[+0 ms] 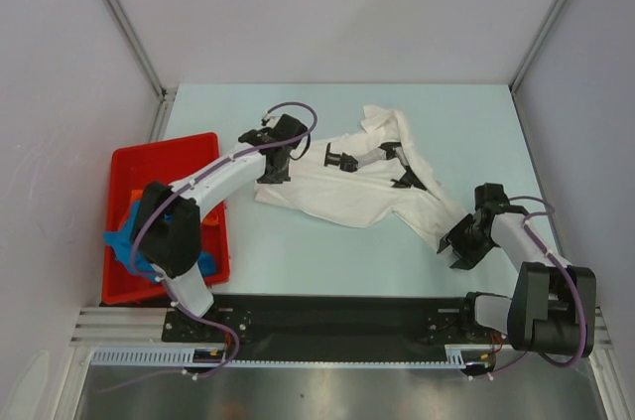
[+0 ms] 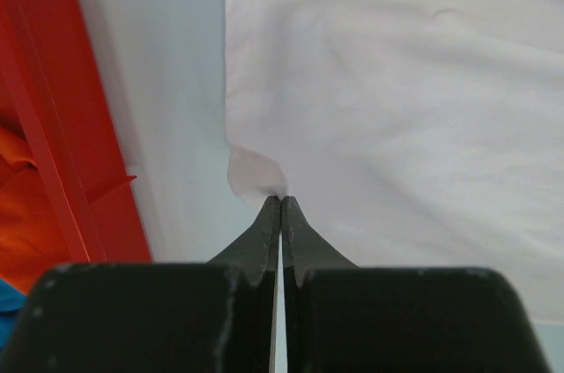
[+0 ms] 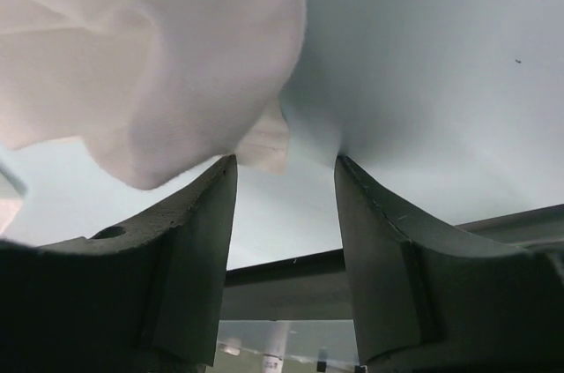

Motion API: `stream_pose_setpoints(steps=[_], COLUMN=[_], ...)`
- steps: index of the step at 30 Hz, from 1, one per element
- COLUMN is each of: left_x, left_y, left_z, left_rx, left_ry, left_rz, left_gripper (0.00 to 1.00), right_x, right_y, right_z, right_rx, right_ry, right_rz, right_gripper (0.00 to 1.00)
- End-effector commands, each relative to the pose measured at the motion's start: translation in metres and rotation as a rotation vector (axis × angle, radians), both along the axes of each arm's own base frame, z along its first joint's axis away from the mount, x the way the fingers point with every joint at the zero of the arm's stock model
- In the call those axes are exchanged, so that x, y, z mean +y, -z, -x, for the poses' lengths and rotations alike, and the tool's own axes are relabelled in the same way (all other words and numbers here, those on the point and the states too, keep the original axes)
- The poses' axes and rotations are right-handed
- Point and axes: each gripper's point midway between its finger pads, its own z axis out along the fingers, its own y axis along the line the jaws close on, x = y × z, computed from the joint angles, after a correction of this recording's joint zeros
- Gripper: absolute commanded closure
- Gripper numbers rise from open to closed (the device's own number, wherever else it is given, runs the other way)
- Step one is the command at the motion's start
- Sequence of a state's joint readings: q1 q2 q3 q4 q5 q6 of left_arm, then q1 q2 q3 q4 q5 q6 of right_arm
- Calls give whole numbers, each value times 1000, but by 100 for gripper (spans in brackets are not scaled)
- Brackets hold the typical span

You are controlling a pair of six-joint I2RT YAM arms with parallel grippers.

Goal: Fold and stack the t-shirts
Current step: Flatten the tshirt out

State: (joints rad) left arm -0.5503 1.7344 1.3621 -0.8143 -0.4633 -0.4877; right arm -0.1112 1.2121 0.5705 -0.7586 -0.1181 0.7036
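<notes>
A white t-shirt [image 1: 347, 192] with a black printed graphic [image 1: 343, 160] lies crumpled in the middle of the table. My left gripper [image 1: 271, 172] is at the shirt's left edge. In the left wrist view the left gripper [image 2: 280, 200] is shut, pinching a small fold of the white t-shirt [image 2: 397, 91]. My right gripper [image 1: 458, 247] is at the shirt's lower right corner. In the right wrist view the right gripper [image 3: 285, 161] is open, and a corner of the white t-shirt [image 3: 159, 55] hangs by the tip of its left finger. An orange t-shirt [image 1: 133, 208] and a blue t-shirt [image 1: 123, 247] lie in the bin.
A red plastic bin [image 1: 164, 154] stands at the table's left edge, close to my left arm; it also shows in the left wrist view [image 2: 62, 126]. Grey walls enclose the table on the left, back and right. A black rail [image 1: 337, 313] runs along the near edge.
</notes>
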Motion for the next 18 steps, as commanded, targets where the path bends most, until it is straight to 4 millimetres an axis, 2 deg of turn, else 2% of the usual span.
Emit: stream_pose_setpoints(steps=[1, 7, 10, 13, 18], left_x=[-1, -2, -5, -6, -10], left_y=[-19, -6, 9, 21, 31], left_z=[-2, 6, 9, 9, 7], left_rx=[-56, -32, 4, 29, 47], left_ry=[18, 36, 54, 59, 72], left_rz=[37, 50, 54, 45, 43], left_gripper=[100, 100, 100, 100, 100], right_x=[-10, -11, -9, -4, 0], right_y=[-3, 2, 11, 16, 23], right_z=[-18, -18, -12, -14, -6], right_rx=[-67, -71, -47, -51, -20], right_ry=[54, 95, 118, 154, 203], right_rz=[45, 40, 29, 1, -27], right_gripper=[47, 50, 50, 53, 69])
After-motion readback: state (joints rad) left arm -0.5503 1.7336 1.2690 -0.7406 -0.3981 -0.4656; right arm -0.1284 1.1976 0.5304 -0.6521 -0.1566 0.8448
